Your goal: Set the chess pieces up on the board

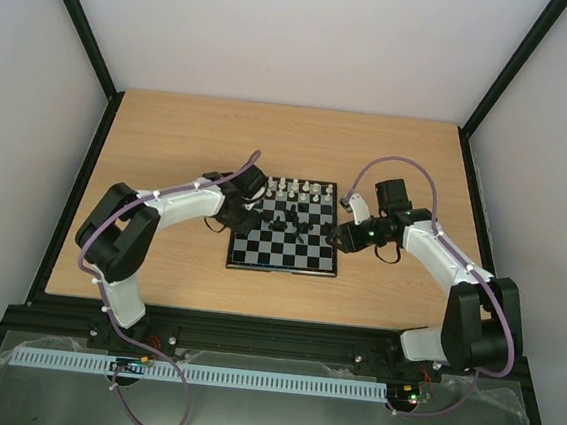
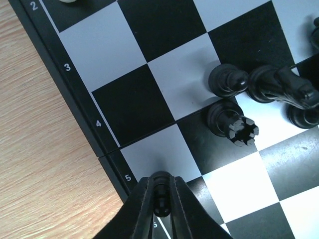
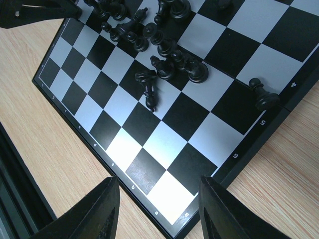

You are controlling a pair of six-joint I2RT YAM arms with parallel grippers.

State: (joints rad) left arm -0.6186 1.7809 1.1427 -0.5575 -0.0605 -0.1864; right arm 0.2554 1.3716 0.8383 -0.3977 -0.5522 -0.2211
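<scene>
Left wrist view: we've got the left gripper (image 2: pixel 160 183) clamped on a tiny glossy black chess piece (image 2: pixel 160 198) at the numbered edge of the black-and-grey checkered board (image 2: pixel 82 94). It looks light and slippery, so pinch its stem. Right gripper (image 3: pixel 158 209) hangs wide, empty.

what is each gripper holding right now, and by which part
The left gripper pinches a small black chess piece by its sides; which part exactly cannot be told. The right gripper is open and holds nothing.

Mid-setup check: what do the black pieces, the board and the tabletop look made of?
Black pieces: likely moulded plastic, semi-gloss; soft highlights on rounded edges. Board: smooth, glossy, probably plastic or coated card; squares mirror the light. Tabletop: pale wood grain, matte; solid wood or laminate, unclear.
</scene>
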